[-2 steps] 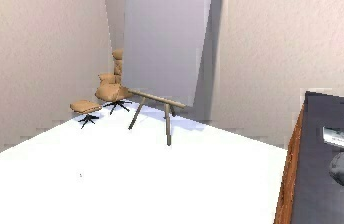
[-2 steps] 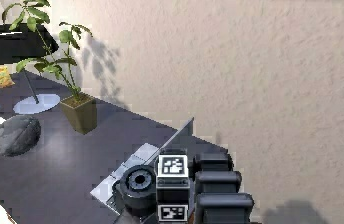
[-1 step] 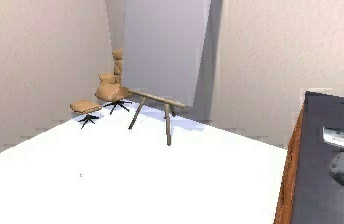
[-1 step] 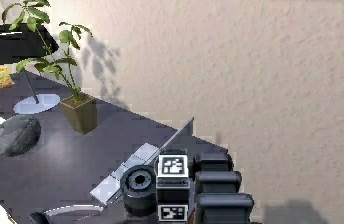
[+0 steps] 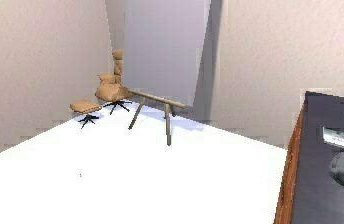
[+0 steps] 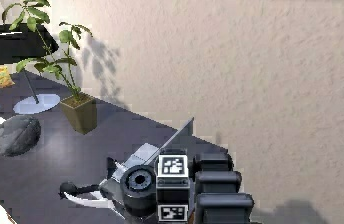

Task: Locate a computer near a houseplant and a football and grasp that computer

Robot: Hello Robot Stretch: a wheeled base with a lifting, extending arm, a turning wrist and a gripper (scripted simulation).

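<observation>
- The gripper (image 6: 80, 190) shows by the near edge of the dark table (image 6: 110, 125), probably brought in for a grasp. Whether it holds anything cannot be told.
- One grey computer (image 6: 177, 138), lid raised, sits just behind the gripper, toward the table's wall edge.
- One houseplant (image 6: 80, 112) stands at the wall edge, and one dark oval ball (image 6: 17, 135) (probably the football) lies nearer the front. Together they likely mark this computer as the target.

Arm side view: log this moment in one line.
claw at table | holding: cannot tell | laptop next to claw | plant, dark oval farther left
</observation>
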